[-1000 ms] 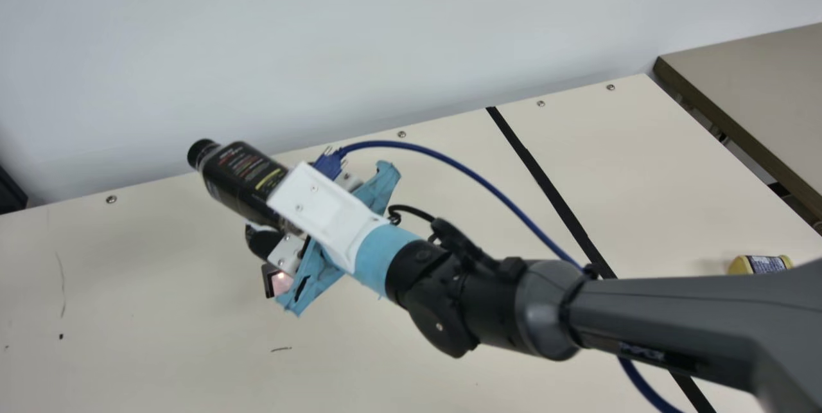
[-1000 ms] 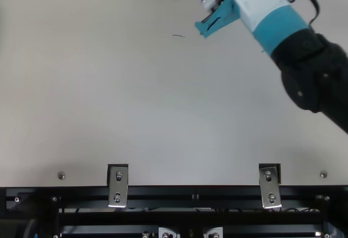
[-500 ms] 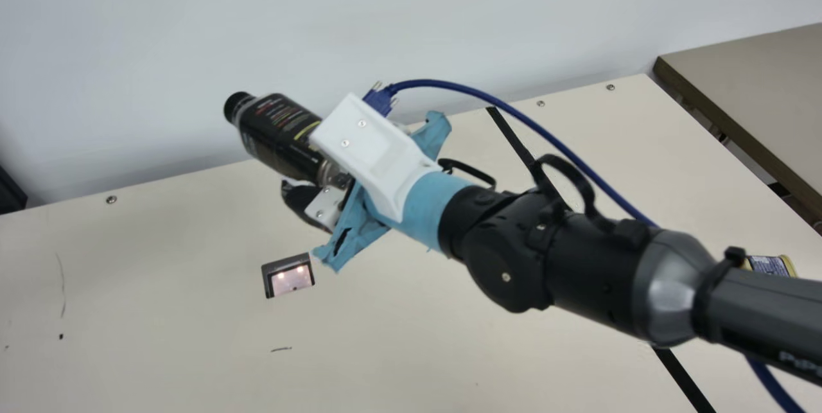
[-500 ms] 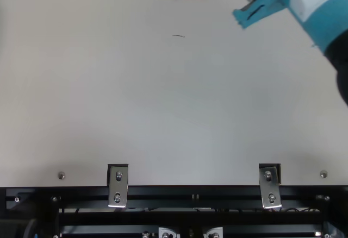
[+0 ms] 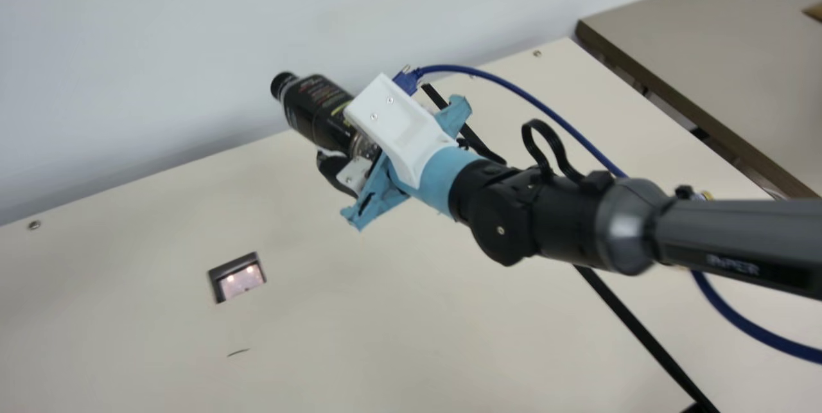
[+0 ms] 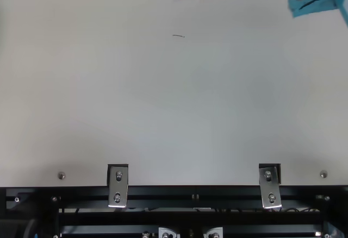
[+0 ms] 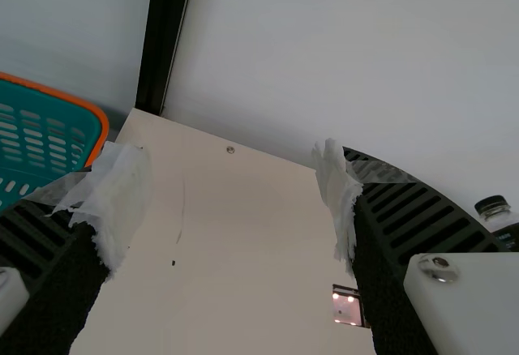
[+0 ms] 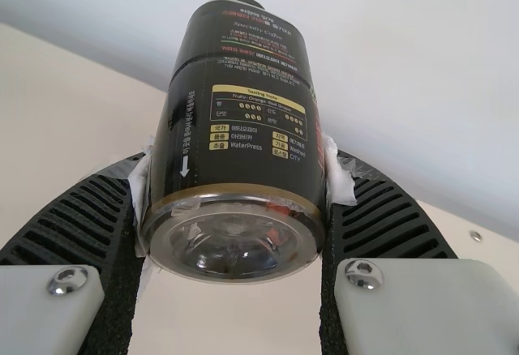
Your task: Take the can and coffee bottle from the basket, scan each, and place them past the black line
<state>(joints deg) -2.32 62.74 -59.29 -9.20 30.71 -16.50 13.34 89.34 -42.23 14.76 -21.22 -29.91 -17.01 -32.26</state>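
Observation:
The dark coffee bottle is tilted in the main view, cap toward the upper left, with my right gripper shut on its base end. In the right wrist view the bottle is clamped between both fingers of the right gripper, its clear bottom facing the camera. The black line runs partly beneath the right arm. A sliver of the yellow can peeks out behind that arm. My left gripper stands open with nothing between its fingers. The teal basket's orange rim shows in the left wrist view.
The scanner sits in the table, its window lit. A blue cable loops from the right gripper over the table. Behind the table is a pale wall; another table stands at the right.
The right arm has swung to the right with the bottle, uncovering the scanner and leaving most of the top view. The neck camera has turned, shifting the main view.

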